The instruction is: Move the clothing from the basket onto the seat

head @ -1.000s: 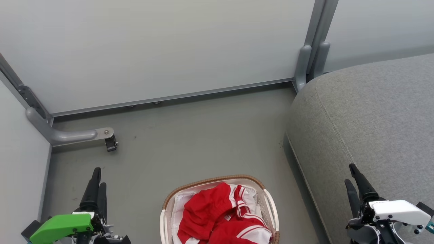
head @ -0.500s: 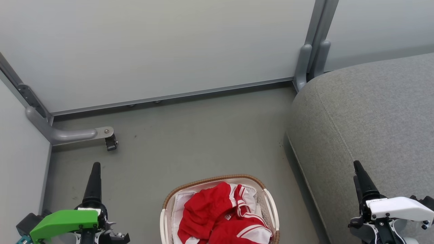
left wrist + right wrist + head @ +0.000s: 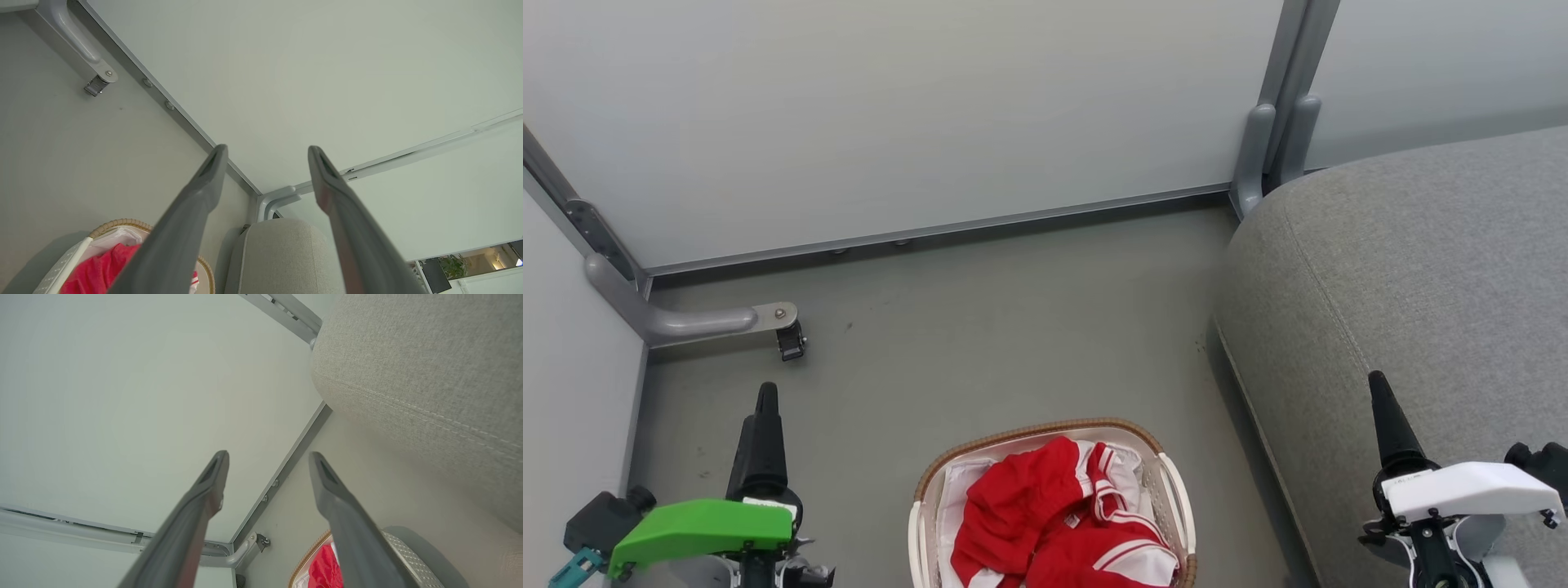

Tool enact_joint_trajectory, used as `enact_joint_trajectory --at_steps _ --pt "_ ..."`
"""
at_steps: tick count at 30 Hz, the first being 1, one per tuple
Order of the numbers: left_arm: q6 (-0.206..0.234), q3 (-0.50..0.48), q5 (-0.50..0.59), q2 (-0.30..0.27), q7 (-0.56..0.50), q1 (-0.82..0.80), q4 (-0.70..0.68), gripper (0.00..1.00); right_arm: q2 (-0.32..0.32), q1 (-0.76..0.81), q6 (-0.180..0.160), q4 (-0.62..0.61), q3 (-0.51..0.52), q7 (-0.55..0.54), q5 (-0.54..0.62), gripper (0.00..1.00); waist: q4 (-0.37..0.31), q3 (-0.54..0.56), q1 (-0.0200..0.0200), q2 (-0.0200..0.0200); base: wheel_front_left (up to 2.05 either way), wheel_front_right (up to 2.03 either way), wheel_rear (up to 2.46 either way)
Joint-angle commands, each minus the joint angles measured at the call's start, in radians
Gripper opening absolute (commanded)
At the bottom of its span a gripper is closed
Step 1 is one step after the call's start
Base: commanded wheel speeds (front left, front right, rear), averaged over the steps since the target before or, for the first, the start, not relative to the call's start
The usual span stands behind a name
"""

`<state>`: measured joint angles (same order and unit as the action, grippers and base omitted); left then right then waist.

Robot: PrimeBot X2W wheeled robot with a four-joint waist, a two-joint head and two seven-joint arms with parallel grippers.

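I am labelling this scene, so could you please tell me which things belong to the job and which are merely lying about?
Job: red clothing, white basket, grey seat.
Just about: grey partition foot with caster, partition panels, floor.

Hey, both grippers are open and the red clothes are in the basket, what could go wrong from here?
1. The white liner lies bunched beside the clothing, so a grab there might catch it too and drag the basket along.
2. The clothing lies heaped together; one pull may lift it all, and a trailing end could drop on the floor short of the seat.
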<state>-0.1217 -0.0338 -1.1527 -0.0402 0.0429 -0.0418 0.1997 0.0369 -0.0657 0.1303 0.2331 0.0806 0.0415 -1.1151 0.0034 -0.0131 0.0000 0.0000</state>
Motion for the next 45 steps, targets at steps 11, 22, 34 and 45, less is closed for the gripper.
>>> enact_joint_trajectory --at_steps 11,22,34,45 --pt "0.023 0.032 0.228 -0.008 0.044 0.011 -0.03 1.0 0.009 -0.004 0.0 -0.015 -0.026 0.045 0.195 1.0 0.0 -0.004 0.0 0.0 0.0 0.0 0.0" --pt "0.042 0.068 0.411 -0.009 0.08 0.023 -0.03 1.0 0.01 0.002 0.0 -0.02 -0.053 0.081 0.358 1.0 0.002 -0.006 0.0 0.0 0.0 0.0 0.0" --pt "0.051 0.089 0.541 -0.01 0.113 0.036 -0.019 1.0 0.012 0.009 0.0 -0.015 -0.074 0.114 0.499 1.0 0.003 -0.004 0.0 0.0 0.0 0.0 0.0" --pt "0.06 0.105 0.638 -0.011 0.14 0.05 -0.005 1.0 0.013 0.016 0.0 -0.014 -0.093 0.141 0.624 1.0 0.006 -0.003 0.0 0.0 0.0 0.0 0.0"
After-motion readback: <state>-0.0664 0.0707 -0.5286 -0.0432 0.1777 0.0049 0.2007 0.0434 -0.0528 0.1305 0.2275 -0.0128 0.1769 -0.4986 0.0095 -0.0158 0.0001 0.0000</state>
